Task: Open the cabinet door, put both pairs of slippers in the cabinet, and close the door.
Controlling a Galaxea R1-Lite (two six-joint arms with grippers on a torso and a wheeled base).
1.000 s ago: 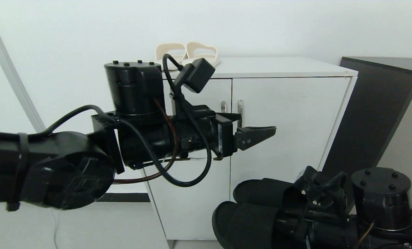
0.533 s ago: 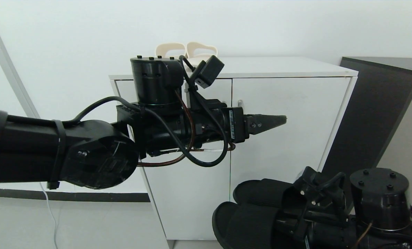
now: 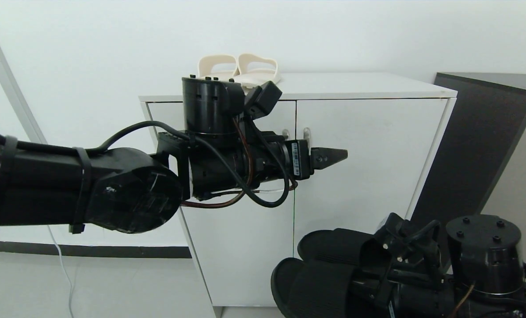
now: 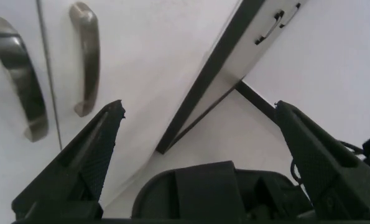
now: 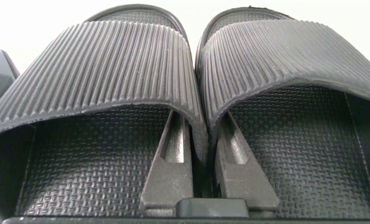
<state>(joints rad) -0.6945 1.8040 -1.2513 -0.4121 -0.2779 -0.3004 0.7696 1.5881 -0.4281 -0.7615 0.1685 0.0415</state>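
White wall (image 3: 90,53) backs the scene, with a white two-door cabinet (image 3: 378,88) standing against it. Nearest you, low on the right, your right gripper (image 5: 203,171) carries the black slippers (image 3: 325,265) as a pair. Its fingers (image 5: 169,165) are clenched on the two inner edges where the slippers meet, one finger lying inside each slipper under the ribbed strap. The pair is held side by side in the air in front of the lower part of the right door (image 3: 369,176), toes pointing left. Next out, your left arm reaches across from the left at handle height. The left gripper (image 3: 340,155) is released and holds nothing, with its fingers (image 4: 91,155) spread wide. Its tips sit in front of the right door, just beside the two metal handles (image 3: 306,132); neither handle lies between the fingers. Both doors are shut, with the seam running straight down between the handles. Farther back, the cream slippers (image 3: 238,66) rest side by side on the cabinet top, toward its left rear. A dark cabinet (image 3: 475,145) stands just beside the white one on the right.
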